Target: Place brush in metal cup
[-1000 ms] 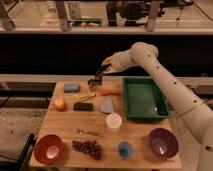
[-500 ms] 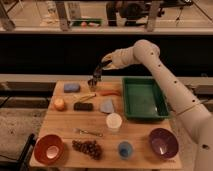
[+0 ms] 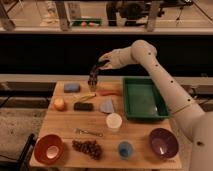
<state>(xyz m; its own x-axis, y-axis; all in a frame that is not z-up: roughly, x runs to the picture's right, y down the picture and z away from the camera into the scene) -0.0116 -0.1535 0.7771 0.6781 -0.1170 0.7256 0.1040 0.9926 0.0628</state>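
Gripper hangs over the far edge of the surface, at about 11 o'clock from the white cup. I cannot tell whether it is wide, narrow or holding anything. The metal cup seems to be the small dark-grey shape directly under it. The green tray lies at the gripper's 4 o'clock. Brush not made out. Step judged: alignment over the cup. To do it well, centre on the dark mouth, keep the brush upright, lower slowly, and release only once it is inside, so the cup does not tip.
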